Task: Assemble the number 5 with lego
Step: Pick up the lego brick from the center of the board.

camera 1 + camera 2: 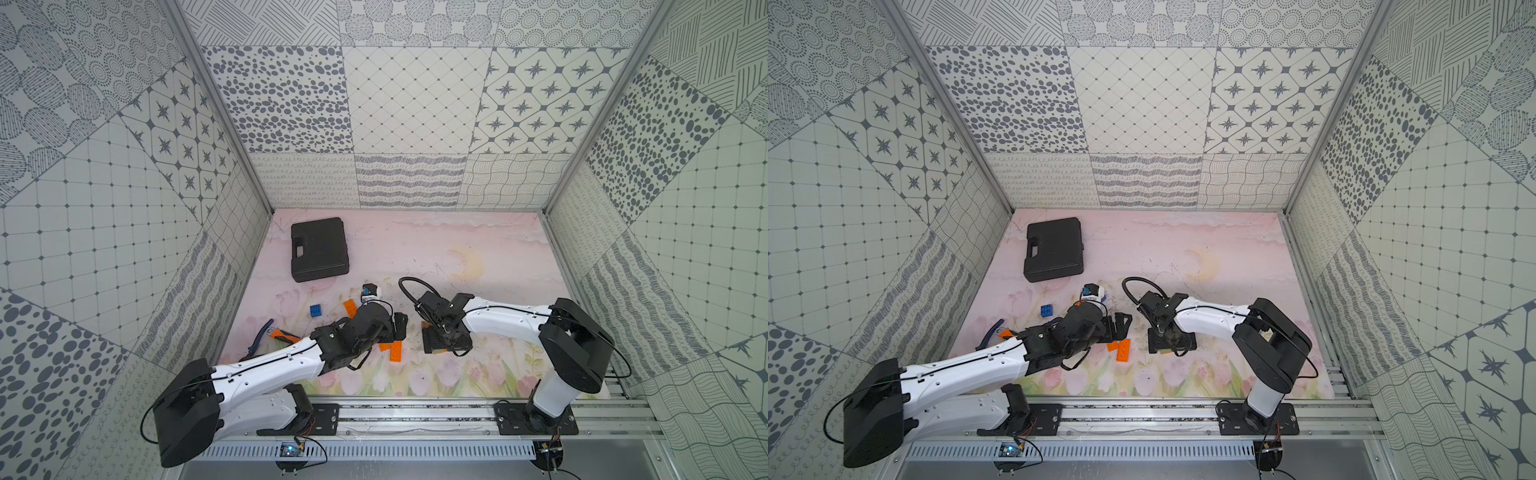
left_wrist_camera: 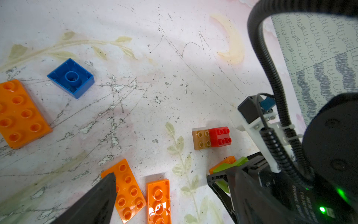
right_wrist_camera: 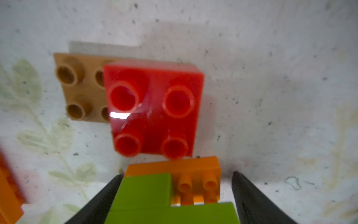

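- Right gripper (image 3: 177, 174): jaws straddle a green brick (image 3: 143, 190) stacked on an orange brick (image 3: 193, 166); whether they squeeze it I cannot tell.
- Just past its tips, a red square (image 3: 155, 108) sits on a brown plate (image 3: 77, 87), studs up, on the mat (image 1: 457, 257).
- Left gripper (image 1: 399, 326): spread wide, holding nothing, by a studded orange plate (image 2: 127, 192) and a flipped orange plate (image 2: 158, 199).
- Farther out: a blue square (image 2: 71, 77) upside down, and a black case (image 1: 318, 249) at the back.

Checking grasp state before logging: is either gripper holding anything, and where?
Left gripper open, holds nothing. Right gripper straddles the joined green and orange studded plastic bricks at the green one's sides; whether it clamps them cannot be told.
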Available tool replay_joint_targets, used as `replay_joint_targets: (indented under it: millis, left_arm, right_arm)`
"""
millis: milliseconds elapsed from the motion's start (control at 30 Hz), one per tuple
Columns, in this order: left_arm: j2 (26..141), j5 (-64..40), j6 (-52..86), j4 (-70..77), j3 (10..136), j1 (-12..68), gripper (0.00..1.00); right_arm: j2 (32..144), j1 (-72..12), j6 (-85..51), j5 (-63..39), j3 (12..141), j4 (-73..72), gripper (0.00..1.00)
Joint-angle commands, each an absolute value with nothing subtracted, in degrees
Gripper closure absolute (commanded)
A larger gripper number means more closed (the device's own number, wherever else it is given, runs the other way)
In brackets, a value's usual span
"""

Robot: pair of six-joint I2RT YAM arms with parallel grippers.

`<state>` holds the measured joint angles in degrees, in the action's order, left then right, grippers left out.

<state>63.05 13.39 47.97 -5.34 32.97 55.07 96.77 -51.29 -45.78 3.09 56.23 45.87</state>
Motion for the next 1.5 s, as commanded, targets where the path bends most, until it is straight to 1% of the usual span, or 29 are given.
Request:
replay_joint_targets:
  millis: [0, 133, 267, 433, 567, 700, 833, 967, 1467]
  left_arm:
    - [63.6, 12.39, 46.85, -3.12, 33.59, 54.9, 0.01]
    - [64.04, 12.39, 46.8, -2.95, 33.84, 54.98, 0.01]
    - [65.02, 11.82, 46.53, -2.81, 34.54, 55.0, 0.01]
    - [65.92, 11.41, 46.44, -2.89, 35.18, 54.98, 0.01]
    - [65.57, 11.55, 46.47, -3.33, 35.16, 55.02, 0.01]
    - [65.39, 11.73, 46.41, -3.37, 35.08, 55.05, 0.01]
    - [65.35, 11.6, 46.12, -3.48, 35.34, 55.03, 0.01]
    - [64.95, 11.87, 46.07, -2.95, 34.66, 55.01, 0.01]
    - [69.85, 10.82, 45.99, -1.67, 38.26, 54.94, 0.01]
  right_arm:
    - [99.19, -50.63, -43.65, 3.32, 55.73, 42.1, 0.14]
    - [99.78, -50.64, -42.94, 3.02, 55.75, 41.67, 0.16]
    - [100.76, -50.71, -42.44, 3.84, 57.24, 42.66, 0.15]
    - [101.16, -50.93, -42.26, 4.3, 58.78, 42.8, 0.17]
    - [102.01, -50.89, -42.52, 4.07, 58.35, 42.97, 0.21]
    - [101.81, -50.95, -43.2, 4.11, 57.11, 43.12, 0.29]
    - [100.06, -50.94, -43.64, 3.26, 56.24, 42.7, 0.35]
    - [98.74, -50.96, -43.82, 2.93, 56.93, 43.51, 0.38]
    - [85.22, -49.75, -44.55, 5.43, 56.14, 47.62, 0.38]
